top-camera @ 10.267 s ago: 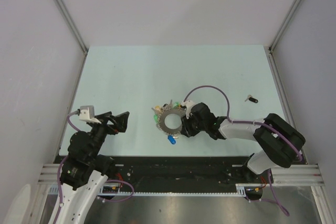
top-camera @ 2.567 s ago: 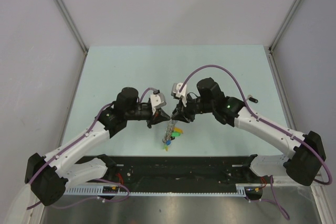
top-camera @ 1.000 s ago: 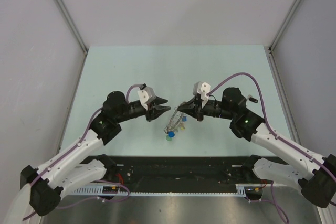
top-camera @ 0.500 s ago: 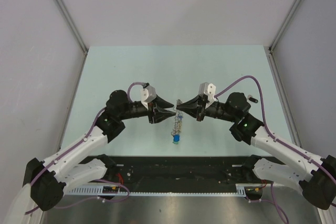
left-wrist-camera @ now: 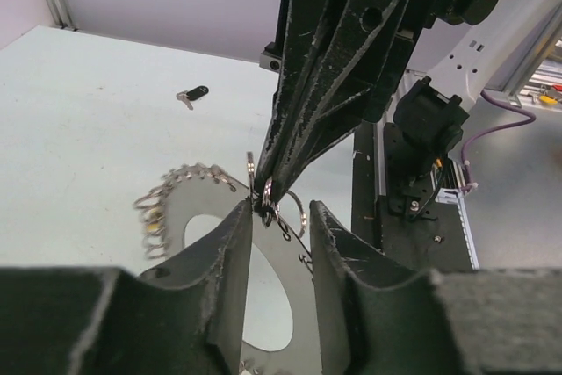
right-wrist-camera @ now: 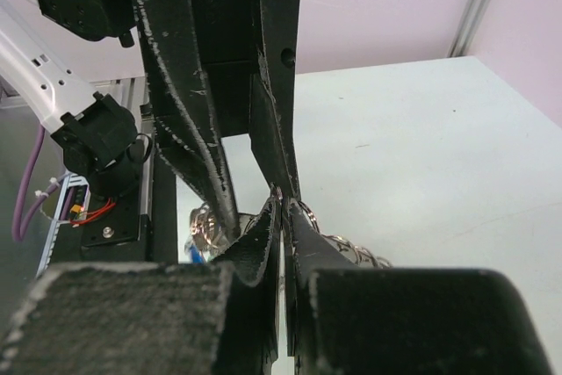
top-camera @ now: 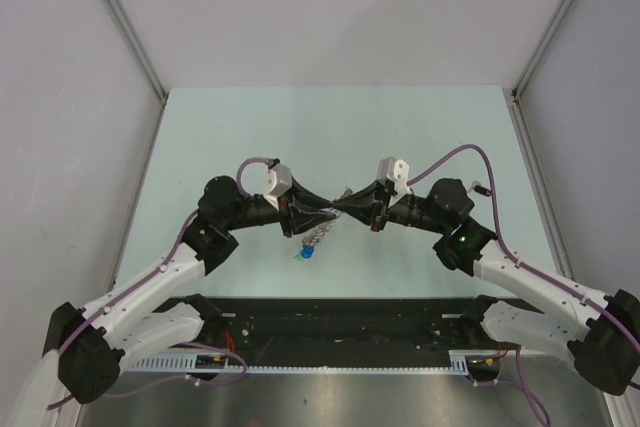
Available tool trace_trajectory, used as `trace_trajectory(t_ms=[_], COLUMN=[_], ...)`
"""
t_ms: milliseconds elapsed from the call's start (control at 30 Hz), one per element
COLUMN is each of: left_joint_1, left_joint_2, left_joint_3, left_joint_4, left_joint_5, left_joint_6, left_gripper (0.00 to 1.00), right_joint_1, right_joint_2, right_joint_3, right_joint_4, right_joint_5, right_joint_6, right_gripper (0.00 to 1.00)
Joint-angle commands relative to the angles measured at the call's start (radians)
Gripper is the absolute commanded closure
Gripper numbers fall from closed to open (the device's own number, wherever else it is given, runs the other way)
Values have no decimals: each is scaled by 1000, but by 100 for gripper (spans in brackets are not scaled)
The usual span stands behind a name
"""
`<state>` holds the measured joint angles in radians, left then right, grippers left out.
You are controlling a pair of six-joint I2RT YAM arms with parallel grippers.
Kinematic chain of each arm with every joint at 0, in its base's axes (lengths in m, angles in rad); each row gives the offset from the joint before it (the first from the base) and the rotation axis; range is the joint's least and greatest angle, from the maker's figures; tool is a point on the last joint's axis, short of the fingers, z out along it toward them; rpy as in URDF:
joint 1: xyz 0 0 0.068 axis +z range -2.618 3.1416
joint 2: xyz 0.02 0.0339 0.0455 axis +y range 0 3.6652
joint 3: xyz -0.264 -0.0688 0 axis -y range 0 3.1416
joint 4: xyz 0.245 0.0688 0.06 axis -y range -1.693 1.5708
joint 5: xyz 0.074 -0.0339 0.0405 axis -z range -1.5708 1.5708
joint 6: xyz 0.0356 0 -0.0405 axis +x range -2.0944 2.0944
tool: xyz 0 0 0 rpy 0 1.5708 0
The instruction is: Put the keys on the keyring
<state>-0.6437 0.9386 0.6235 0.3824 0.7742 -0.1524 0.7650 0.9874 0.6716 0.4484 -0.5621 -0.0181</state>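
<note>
Keyring (left-wrist-camera: 189, 198) in right hand's (right-wrist-camera: 281, 215) pinch, between left hand's (left-wrist-camera: 279, 214) fingers (left-wrist-camera: 230, 256).

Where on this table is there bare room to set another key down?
Bare: the far half of the table, beyond the left hand and right hand, except the black key at right. Crowded: the middle, where both hands and the keyring meet.

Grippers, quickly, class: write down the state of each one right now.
Left gripper: open, holding nothing.
Right gripper: shut, pinching the keyring.
</note>
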Motion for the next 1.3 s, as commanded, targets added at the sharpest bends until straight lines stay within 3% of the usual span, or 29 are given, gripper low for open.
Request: trace_trajectory(t_ms=[0,267,300,467,533,633,733,967,1267], left_joint_1=[-8,-8,-8,-8,-8,-8,-10,-27,-33], left_joint_2=[-14,-11,-14,-21,-14,12,34,51,52], left_joint_3=[-1,-2,-2,22,51,103,146,183,191], left_joint_4=[52,47,44,-42,-121,-253,-363,-490,-505], left_joint_5=[5,0,-3,-47,-61,-85,-108,-145,-153], left_joint_6=[-13,-6,-6,65,94,174,264,346,352], left_gripper=[67,90,99,100,100,100,100,100,100], right_joint_1=[5,-7,-7,-16,-21,-29,-24,-12,57], right_joint_2=[-10,-10,-12,-18,-29,-46,-35,59,168], right_joint_3=[11,13,11,11,13,49,126,282,362], right_joint_4=[113,79,73,-5,-33,-141,-348,-617,-700], right_joint_5=[2,-16,-19,-22,-15,11,42,45,56], right_joint_6=[9,4,3,-5,0,-17,-69,-178,-229], right_gripper=[100,100,100,100,92,69,62,58,58])
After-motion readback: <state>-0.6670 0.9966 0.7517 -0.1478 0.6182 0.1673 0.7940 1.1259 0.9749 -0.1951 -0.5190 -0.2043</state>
